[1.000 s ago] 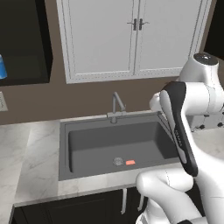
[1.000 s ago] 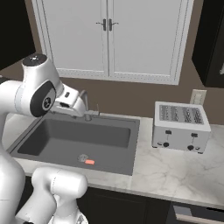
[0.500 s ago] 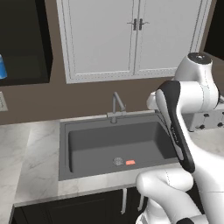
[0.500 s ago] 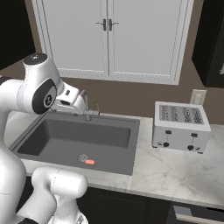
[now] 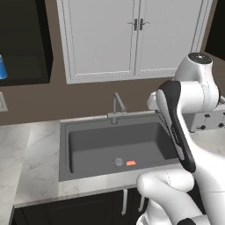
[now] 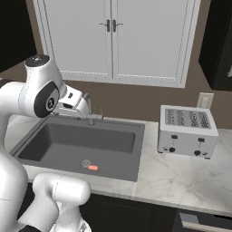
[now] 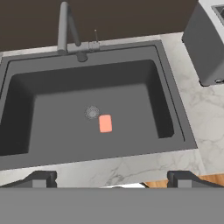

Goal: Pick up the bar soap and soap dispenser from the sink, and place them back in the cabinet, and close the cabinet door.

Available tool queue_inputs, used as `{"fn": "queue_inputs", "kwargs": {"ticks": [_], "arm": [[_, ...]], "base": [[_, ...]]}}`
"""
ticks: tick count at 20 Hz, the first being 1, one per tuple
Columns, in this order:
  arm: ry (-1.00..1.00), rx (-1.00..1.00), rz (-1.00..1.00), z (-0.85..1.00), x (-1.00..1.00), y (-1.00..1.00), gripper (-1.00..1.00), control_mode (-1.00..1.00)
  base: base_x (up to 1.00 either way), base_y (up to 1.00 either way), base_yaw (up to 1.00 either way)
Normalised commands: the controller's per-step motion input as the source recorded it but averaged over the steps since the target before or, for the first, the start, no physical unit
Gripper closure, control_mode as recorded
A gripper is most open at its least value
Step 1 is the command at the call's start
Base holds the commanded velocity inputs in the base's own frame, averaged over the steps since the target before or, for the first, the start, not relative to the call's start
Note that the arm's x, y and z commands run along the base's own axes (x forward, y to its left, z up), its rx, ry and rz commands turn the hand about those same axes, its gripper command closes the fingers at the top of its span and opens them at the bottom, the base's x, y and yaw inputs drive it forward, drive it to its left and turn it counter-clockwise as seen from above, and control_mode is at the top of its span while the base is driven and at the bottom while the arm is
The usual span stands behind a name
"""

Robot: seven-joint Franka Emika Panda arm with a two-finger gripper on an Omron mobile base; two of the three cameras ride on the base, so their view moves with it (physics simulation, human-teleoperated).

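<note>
Lying flat on the floor of the large dark grey rectangular sink (image 7: 26,109), just beside the round drain (image 7: 92,113): tiny orange-red bar soap (image 7: 105,123). Surrounding it, white marbled stone counter (image 6: 181,172), silver toaster (image 6: 186,131) standing right. Hovering above, fingers spread wide, gripping nothing: hand (image 7: 111,179).

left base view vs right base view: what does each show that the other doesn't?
Left base view: the blue soap dispenser at the far left edge, in the dark open cabinet, and bare counter left of the sink.
Right base view: the whole toaster on the counter right of the sink, a wall outlet above it, and a dark cabinet at the upper right.
Both: the sink, the faucet, the bar soap beside the drain, the white double doors and the arm.
</note>
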Motion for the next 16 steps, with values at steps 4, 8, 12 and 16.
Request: {"fn": "queue_inputs", "kwargs": {"ticks": [4,8,12,16], "arm": [[0.00,0.00,0.00,0.00,0.00,0.00,-1.00,-1.00],[0.00,0.00,0.00,0.00,0.03,0.00,-1.00,-1.00],[0.00,0.00,0.00,-0.02,0.09,0.00,-1.00,-1.00],[0.00,0.00,0.00,-0.03,0.16,0.00,-1.00,-1.00]], "base": [[0.00,0.00,0.00],[0.00,0.00,0.00],[0.00,0.00,0.00],[0.00,0.00,0.00]]}}
